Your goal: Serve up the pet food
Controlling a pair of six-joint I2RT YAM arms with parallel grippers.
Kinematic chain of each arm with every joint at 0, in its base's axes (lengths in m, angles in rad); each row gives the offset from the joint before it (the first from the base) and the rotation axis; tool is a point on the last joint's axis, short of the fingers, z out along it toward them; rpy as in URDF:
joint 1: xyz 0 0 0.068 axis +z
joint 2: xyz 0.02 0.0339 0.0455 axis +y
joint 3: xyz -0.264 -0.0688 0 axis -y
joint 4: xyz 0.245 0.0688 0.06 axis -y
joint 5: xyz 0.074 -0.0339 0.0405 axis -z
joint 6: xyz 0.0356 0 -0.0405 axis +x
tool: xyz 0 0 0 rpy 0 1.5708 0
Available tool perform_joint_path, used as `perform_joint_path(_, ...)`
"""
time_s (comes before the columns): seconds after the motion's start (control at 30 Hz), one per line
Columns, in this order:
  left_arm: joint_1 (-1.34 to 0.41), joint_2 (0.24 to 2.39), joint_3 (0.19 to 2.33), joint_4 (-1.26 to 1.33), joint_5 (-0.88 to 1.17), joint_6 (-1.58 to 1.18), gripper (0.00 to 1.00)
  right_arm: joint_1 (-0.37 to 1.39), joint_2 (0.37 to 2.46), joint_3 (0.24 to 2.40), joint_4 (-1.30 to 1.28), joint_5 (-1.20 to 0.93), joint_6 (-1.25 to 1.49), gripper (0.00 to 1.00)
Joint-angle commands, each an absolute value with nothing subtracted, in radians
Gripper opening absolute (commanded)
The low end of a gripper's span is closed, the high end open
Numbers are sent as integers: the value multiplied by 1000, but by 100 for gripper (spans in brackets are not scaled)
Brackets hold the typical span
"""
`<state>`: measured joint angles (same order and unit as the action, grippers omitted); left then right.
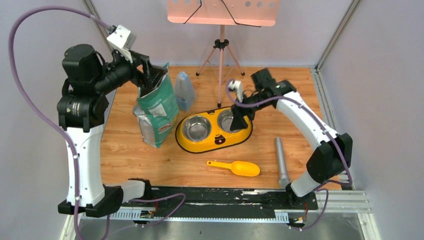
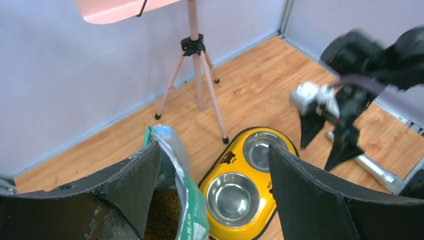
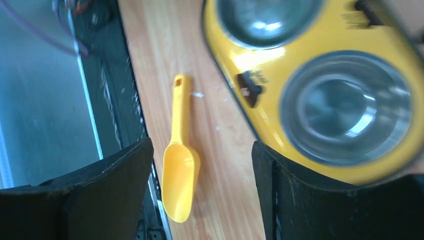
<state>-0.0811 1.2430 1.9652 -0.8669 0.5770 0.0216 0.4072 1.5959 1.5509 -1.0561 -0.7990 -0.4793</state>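
The pet food (image 2: 162,212) shows as brown kibble inside the open green-and-white bag (image 1: 159,111), which stands at the table's left. My left gripper (image 1: 150,72) hovers at the bag's mouth, open. In the left wrist view the bag's rim (image 2: 176,157) runs just beside the left finger (image 2: 132,182), and nothing is gripped. The yellow two-bowl feeder (image 1: 214,137) lies mid-table with both steel bowls bare. My right gripper (image 1: 239,119) hangs open over the feeder's right bowl (image 3: 345,107). The orange-yellow scoop (image 3: 180,175) lies on the wood below, seen between the right fingers.
A translucent bluish container (image 1: 184,90) stands behind the bag. A pink tripod stand (image 1: 220,55) is at the back centre. A silver cylinder (image 1: 281,162) lies on the wood to the right of the scoop (image 1: 236,167). Grey walls enclose the table.
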Motion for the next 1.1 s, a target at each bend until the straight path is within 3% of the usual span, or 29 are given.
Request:
perform_joint_path(0.0, -90, 1203, 1923, -827, 595, 9, 86, 587, 1567, 1406, -986, -749, -712, 70)
perform_joint_path(0.27, -90, 1143, 1893, -845, 404, -13, 86, 808, 1750, 1357, -875, -669, -652, 76)
perform_joint_path(0.37, -90, 1112, 1878, -845, 320, 10, 87, 881, 1760, 1314, -783, -526, -539, 91)
perform_joint_path(0.47, -89, 1083, 1858, -844, 300, 32, 87, 947, 1762, 1243, -711, -353, -489, 90)
perform_joint_path(0.8, -87, 1029, 1799, -865, 282, 65, 88, 1018, 1830, 1152, -663, -230, -398, 67)
perform_joint_path(0.9, -87, 1034, 1802, -861, 289, 65, 88, 1023, 1846, 1163, -670, -213, -374, 50)
perform_joint_path(1.07, -88, 1062, 1818, -840, 370, 57, 87, 1001, 1790, 1248, -785, -241, -358, 2)
